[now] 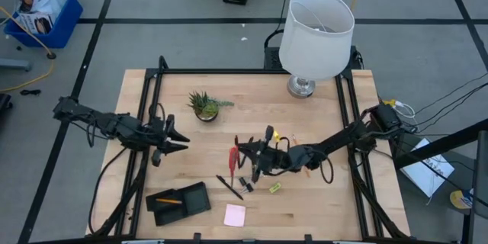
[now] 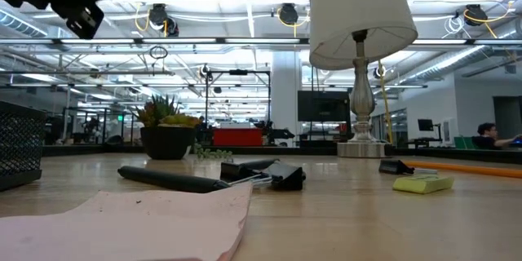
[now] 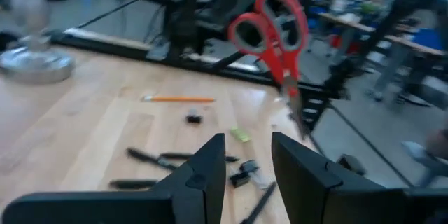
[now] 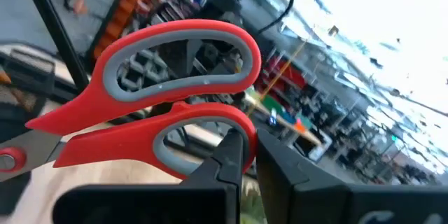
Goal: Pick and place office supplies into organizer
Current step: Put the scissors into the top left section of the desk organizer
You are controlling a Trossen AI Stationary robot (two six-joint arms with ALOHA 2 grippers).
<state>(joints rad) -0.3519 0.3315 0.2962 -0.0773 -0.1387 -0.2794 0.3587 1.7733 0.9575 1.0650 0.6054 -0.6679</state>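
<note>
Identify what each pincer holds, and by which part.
The right pincer grips the red-handled scissors by one handle loop. The left pincer holds nothing.

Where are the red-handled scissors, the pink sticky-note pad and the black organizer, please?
red-handled scissors point(image 4: 175, 77): right wrist view, upper handle loop.
pink sticky-note pad point(image 1: 235, 215): high view, pad's centre.
organizer point(image 1: 195, 195): high view, bare right compartment.

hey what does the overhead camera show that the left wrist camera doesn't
Only the high view shows the organizer with a pencil inside, the pink sticky-note pad, the potted plant and the lamp's white shade. Only the left wrist view shows the scissors' red handles lifted clear above the table. Both show the scissors, held by the right gripper, and the empty left gripper facing them.
</note>
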